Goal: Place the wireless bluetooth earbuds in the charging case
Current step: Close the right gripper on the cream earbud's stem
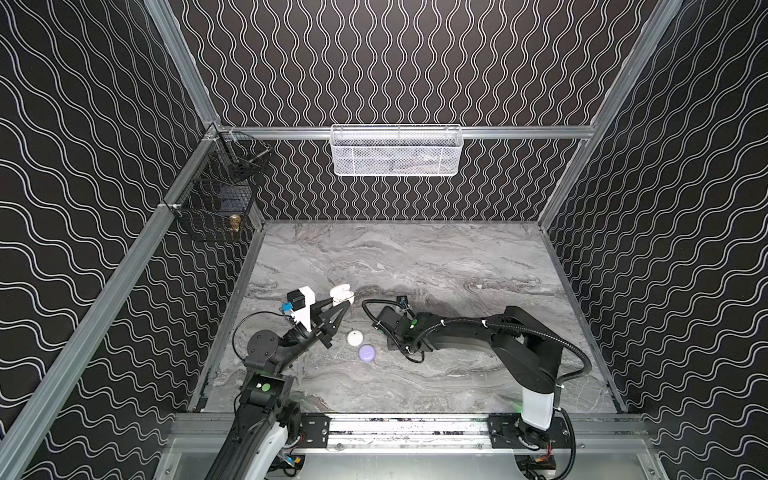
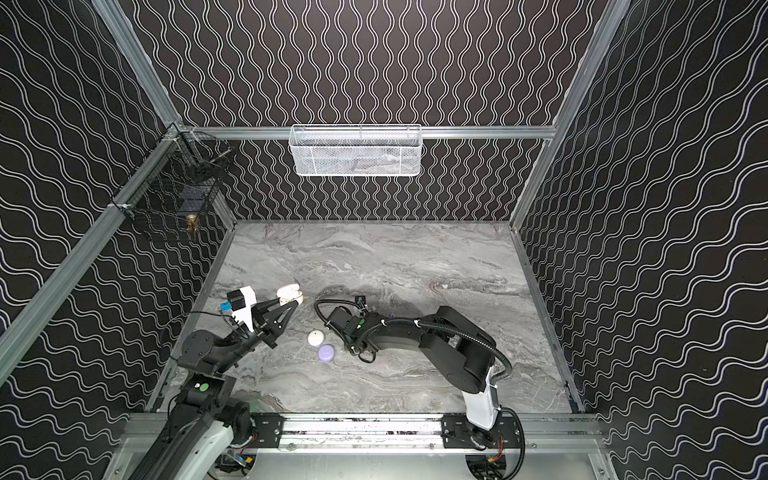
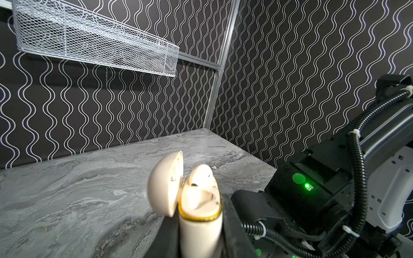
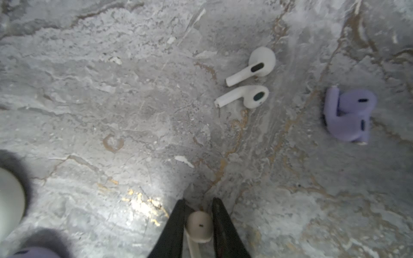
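Table (image 1: 457, 266) layout. My left gripper (image 1: 346, 304) holds the open case (image 1: 341, 294) upright, left of centre. One seated earbud (image 3: 201, 176) is in it, beside the raised lid (image 3: 166, 185). The far shut case (image 1: 355, 338) and near shut case (image 1: 366, 353) lie just beside each other, in front of the open case, between my arms. My right gripper (image 4: 199, 200) is to their right, with an earbud (image 4: 199, 226) between its part-open fingers. On the table ahead of its tips, a loose earbud (image 4: 252, 66) lies beside a second loose earbud (image 4: 245, 96). A touching pair (image 4: 348, 116) lies apart from them.
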### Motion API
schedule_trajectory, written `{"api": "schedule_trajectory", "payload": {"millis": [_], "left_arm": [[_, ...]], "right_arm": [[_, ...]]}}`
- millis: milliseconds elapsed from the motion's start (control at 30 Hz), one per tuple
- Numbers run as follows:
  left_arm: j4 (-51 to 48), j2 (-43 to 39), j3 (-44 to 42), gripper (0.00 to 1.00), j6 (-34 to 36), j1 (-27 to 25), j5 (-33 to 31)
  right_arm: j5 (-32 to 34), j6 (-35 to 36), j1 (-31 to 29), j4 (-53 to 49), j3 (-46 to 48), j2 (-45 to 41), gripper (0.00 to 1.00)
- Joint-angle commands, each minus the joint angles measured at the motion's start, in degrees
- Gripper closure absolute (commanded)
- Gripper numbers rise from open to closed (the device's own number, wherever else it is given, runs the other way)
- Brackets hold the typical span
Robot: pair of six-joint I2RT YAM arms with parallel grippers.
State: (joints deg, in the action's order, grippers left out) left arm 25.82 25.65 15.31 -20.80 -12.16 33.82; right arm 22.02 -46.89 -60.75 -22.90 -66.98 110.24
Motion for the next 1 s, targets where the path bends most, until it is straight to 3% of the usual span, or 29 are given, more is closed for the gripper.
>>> {"api": "schedule_trajectory", "payload": {"millis": [0, 233, 667, 967], "left_arm": [[1.2, -0.1, 0.6, 1.00, 0.8, -0.1, 0.3], [1.0, -0.2, 0.7, 1.00, 0.8, -0.1, 0.2], [1.0, -0.2, 0.7, 1.00, 0.8, -0.1, 0.3], [2.3, 0.5, 0.6, 1.00, 0.6, 0.0, 1.2]], "right_arm": [[-2.2, -0.9, -0.4, -4.0, 0.2, 0.0, 0.66], [-1.8, -0.9, -0.8, -4.2, 0.6, -0.5, 0.65], [-1.8, -1.2, -0.9, -3.3, 1.0, -0.3, 0.80], [0.6, -2.8, -1.1, -0.5, 3.6, -6.0, 0.83]]}}
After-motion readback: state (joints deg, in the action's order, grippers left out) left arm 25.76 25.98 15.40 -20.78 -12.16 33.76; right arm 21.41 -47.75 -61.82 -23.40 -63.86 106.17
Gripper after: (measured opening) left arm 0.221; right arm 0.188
